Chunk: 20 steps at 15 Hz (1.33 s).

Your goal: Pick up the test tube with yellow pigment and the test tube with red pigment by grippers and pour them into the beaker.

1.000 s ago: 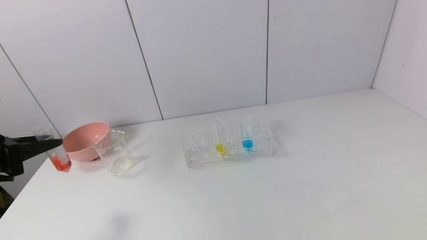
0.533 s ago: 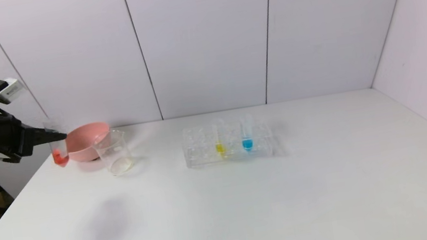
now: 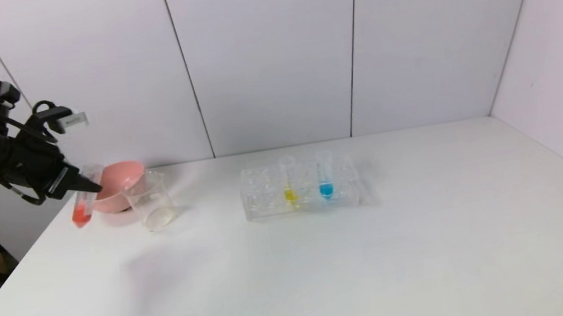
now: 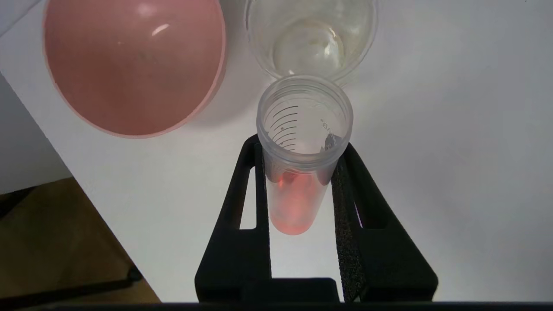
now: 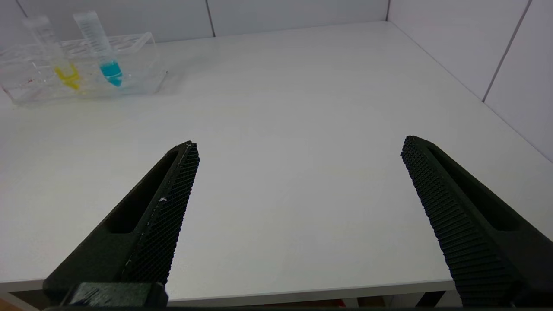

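From the head view, the left gripper [image 3: 79, 187] pinched the test tube with red pigment [image 3: 83, 203], tilted, beside the pink bowl [image 3: 115, 185] and short of the beaker [image 3: 150, 201]; the test tube with yellow pigment [image 3: 288, 182] stood in the clear rack [image 3: 300, 188]. The left wrist view showed the tube's mouth just shy of the beaker's rim — carry it over the rim before tipping further. In the right wrist view, the right gripper [image 5: 298, 181] hung spread wide — holding nothing.
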Each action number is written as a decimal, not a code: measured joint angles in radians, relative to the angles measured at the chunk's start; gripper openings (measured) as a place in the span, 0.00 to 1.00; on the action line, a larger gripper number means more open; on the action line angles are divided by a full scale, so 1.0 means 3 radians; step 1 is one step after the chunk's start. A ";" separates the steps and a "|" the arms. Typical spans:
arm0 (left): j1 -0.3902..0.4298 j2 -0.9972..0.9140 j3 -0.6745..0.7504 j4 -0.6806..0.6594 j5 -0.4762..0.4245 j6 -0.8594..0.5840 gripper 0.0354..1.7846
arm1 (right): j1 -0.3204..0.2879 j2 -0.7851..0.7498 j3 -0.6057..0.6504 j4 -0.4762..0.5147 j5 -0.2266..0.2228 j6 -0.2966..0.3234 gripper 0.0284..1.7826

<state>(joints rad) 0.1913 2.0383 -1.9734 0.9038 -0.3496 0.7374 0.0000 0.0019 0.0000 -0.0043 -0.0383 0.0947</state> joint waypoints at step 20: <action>-0.0526 0.0228 -0.0136 -0.0316 0.1609 0.0921 0.23 | 0.0000 0.0000 0.0000 0.0000 0.0000 0.0000 0.96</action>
<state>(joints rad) 0.0336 2.1066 -2.0143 0.8091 0.1332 1.0136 0.0000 0.0019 0.0000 -0.0043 -0.0383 0.0947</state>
